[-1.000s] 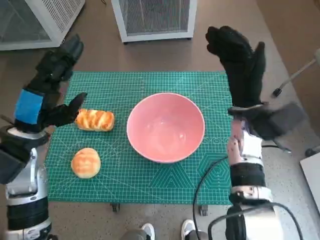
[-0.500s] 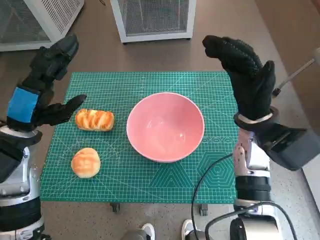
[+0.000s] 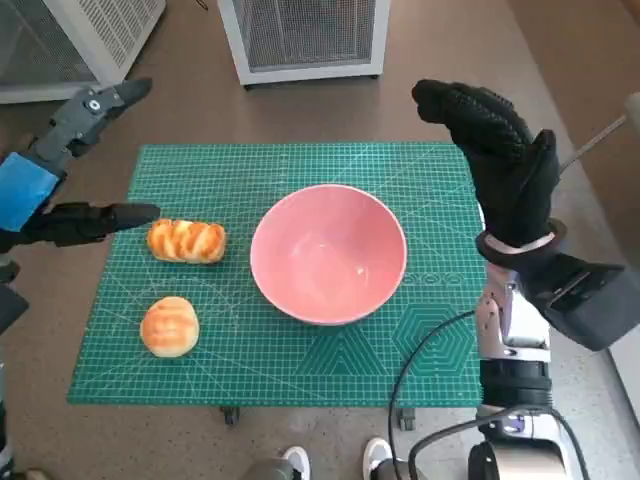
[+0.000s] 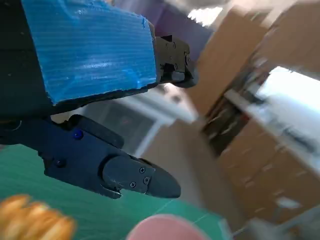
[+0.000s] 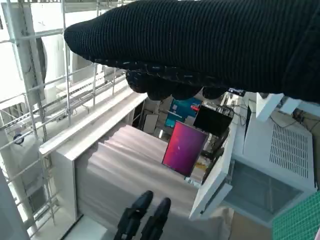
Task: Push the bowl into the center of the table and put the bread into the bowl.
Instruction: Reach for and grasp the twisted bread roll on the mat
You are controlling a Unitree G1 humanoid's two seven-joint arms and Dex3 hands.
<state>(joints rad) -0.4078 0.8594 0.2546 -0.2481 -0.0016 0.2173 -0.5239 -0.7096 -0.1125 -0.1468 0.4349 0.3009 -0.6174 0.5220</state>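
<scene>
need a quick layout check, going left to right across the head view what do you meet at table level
left hand → round bun → braided bread → pink bowl → right hand

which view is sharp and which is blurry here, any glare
Head view: sharp and evenly lit, grid lines crisp on the green mat, faint sheen inside the pink bowl. Left wrist view: background smeared, bread soft. Right wrist view: windows blown out white behind the right hand.

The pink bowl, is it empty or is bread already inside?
Empty. The pink bowl shows only its bare inside; both breads lie on the green mat.
</scene>
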